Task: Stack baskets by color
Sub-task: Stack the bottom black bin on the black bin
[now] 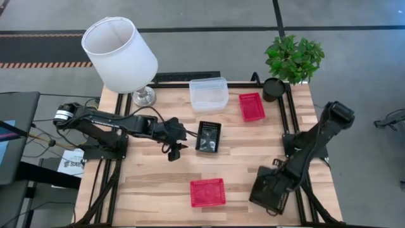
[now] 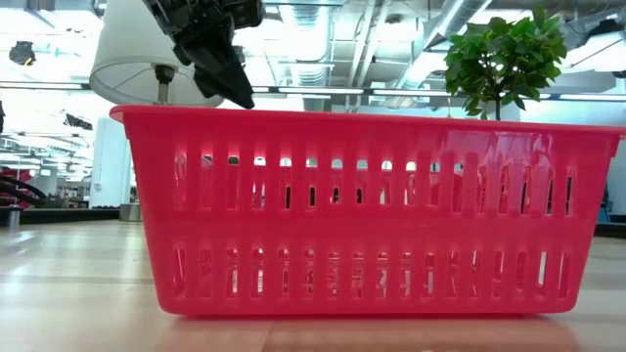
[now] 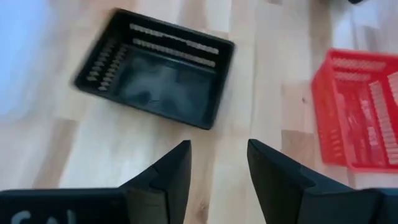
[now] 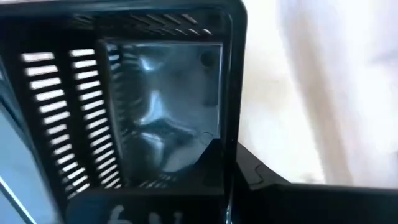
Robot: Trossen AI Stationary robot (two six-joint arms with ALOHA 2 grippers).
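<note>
Left pincer [image 1: 174, 151] beside black basket [image 1: 209, 137]

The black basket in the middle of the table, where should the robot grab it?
Probably by a rim. The black basket lies flat and open side up on the table, so one finger can go inside and one outside its thin wall. The left tool hovers just beside it, fingers apart, so coming down from above onto the nearest side wall looks easiest.

black mesh basket [image 4: 155, 106] close up, seemingly tilted, pale wood [image 4: 311, 81]
</note>
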